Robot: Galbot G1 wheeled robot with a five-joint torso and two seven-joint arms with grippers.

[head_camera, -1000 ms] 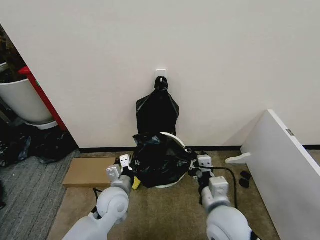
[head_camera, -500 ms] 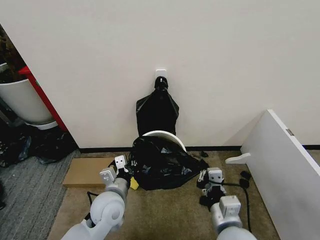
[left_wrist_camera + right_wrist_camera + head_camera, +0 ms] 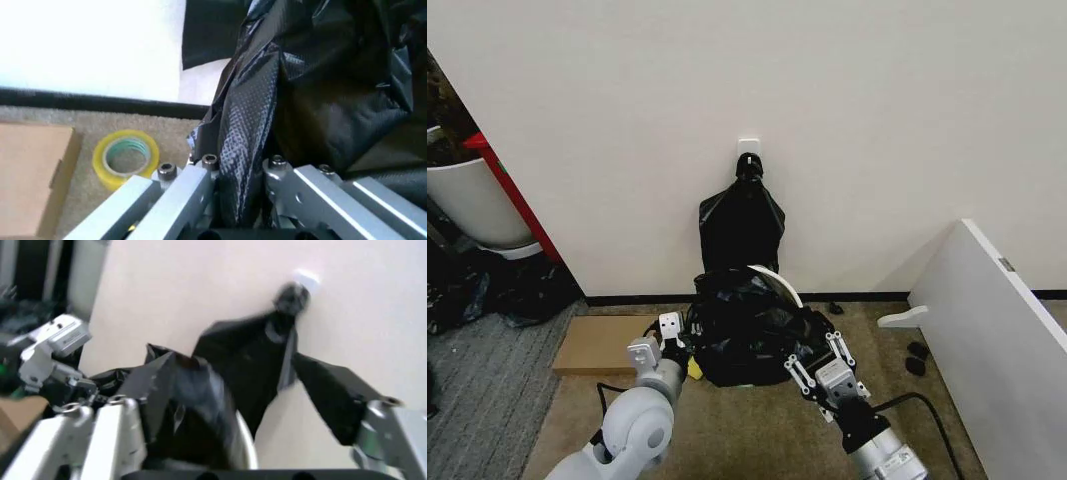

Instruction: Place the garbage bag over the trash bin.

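Against the base of the cream wall, on the brown carpet, I log the following.

Item one: the garbage bag (image 3: 752,330), glossy black and crinkled, draped over most of the trash bin (image 3: 782,279), of which I see just an arc of white rim at the back right. The bag bulges to the floor on the near side.

Item two: my left gripper (image 3: 670,345), low at the bag's left edge. The left wrist view shows its two metal fingers (image 3: 189,187) clenched on a fold of the garbage bag (image 3: 267,115).

Item three: my right gripper (image 3: 819,360), at the bag's front right corner, fingers spread wide and grasping nothing that I can see. In the right wrist view black plastic (image 3: 187,405) lies between and beyond its fingers (image 3: 120,430), with the bin's rim (image 3: 243,440) just behind; the left gripper (image 3: 57,360) shows farther off.

Item four: a bundle of spare black bags (image 3: 742,225), pinched to a point and hung from a white wall hook (image 3: 748,147), directly behind the bin.

Item five: a roll of yellow tape (image 3: 125,157) on the carpet just beside the left gripper, next to a flat cardboard box (image 3: 607,343).

Item six: a white planter pot (image 3: 472,205) well off to the left, and a white board (image 3: 992,330) leaning at the right.
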